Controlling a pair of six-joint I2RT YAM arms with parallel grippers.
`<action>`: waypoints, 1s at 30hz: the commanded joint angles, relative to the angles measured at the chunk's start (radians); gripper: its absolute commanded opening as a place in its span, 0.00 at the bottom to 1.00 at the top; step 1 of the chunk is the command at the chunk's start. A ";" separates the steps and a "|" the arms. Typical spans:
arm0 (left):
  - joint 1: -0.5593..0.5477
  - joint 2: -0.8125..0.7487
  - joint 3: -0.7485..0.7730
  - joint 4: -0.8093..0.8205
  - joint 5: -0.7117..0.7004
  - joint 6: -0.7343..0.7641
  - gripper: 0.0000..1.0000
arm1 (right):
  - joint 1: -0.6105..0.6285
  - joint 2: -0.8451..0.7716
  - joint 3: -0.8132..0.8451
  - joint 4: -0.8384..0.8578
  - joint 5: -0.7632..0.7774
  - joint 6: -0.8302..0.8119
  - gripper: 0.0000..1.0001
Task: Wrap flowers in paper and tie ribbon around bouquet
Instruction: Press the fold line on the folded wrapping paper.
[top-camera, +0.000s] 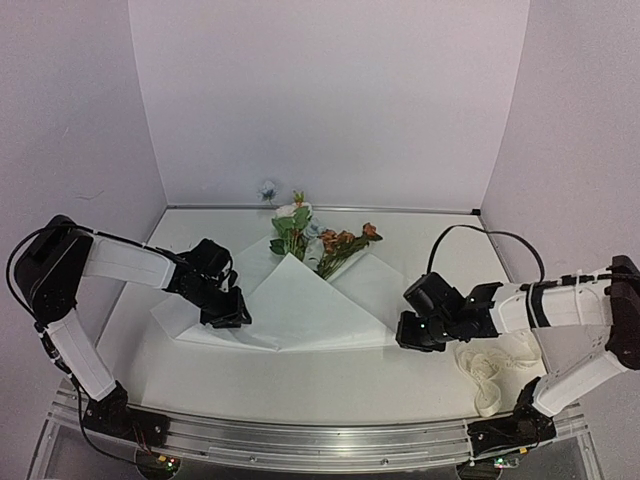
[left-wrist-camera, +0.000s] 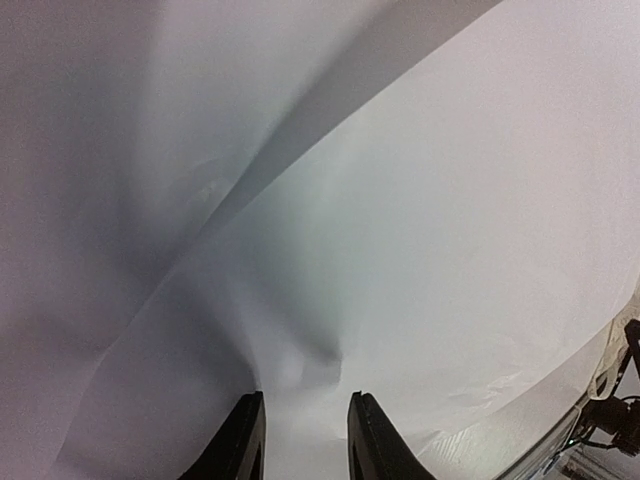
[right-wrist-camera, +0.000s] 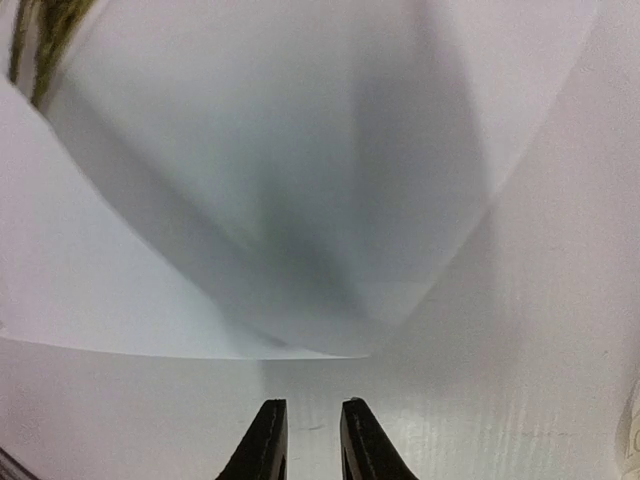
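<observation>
The white table (top-camera: 330, 385) fills the floor of the white-walled booth. Across its middle lies the paper (top-camera: 300, 305), a thin white sheet folded up from the near side so that its corner makes a peak pointing to the back. The flowers (top-camera: 310, 240) lie under that fold. Only their pale and rust-orange blooms and green leaves stick out past the peak, towards the back wall. In the right wrist view a bit of green shows under the sheet at the upper left.

The ribbon (top-camera: 488, 372) lies in a loose cream heap on the table at the near right, beside the right arm and well apart from the paper.

The left gripper (top-camera: 228, 312) sits low on the left side of the paper. In its own view its fingers (left-wrist-camera: 245, 440) stand a narrow gap apart, with a small pucker in the sheet just ahead of the tips. Whether they pinch the paper I cannot tell.

The right gripper (top-camera: 410, 332) hangs just off the sheet's near right corner. Its fingers (right-wrist-camera: 268, 440) are slightly spread over bare table and hold nothing.
</observation>
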 joint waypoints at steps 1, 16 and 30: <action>-0.022 -0.064 0.087 -0.032 -0.028 0.043 0.35 | 0.047 0.067 0.147 -0.051 -0.030 -0.075 0.21; -0.217 -0.170 0.061 -0.058 -0.020 -0.027 0.35 | 0.068 0.392 0.339 0.032 -0.169 -0.067 0.20; -0.241 -0.096 -0.055 0.090 0.019 -0.084 0.30 | 0.068 0.446 0.341 0.032 -0.147 -0.048 0.19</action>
